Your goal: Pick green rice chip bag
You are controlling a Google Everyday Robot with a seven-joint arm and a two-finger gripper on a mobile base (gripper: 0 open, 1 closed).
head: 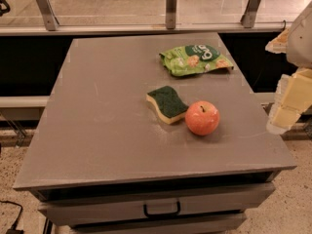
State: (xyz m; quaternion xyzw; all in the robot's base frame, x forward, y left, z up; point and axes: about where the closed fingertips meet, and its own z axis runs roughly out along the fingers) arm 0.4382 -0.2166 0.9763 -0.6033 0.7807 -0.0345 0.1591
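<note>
The green rice chip bag (196, 59) lies flat on the far right part of the grey table top (107, 111). It is a crinkled light-green pouch with a dark green round logo and chip pictures. My gripper (283, 116) hangs at the right edge of the view, beyond the table's right side. It is to the right of the bag, nearer the camera, and well clear of it. It holds nothing that I can see.
A yellow sponge with a dark green top (167, 104) lies near the table's middle, with a red apple (202, 117) touching its right side. A railing with glass panels (170, 9) runs behind the table. A drawer with a handle (162, 209) is below the front edge.
</note>
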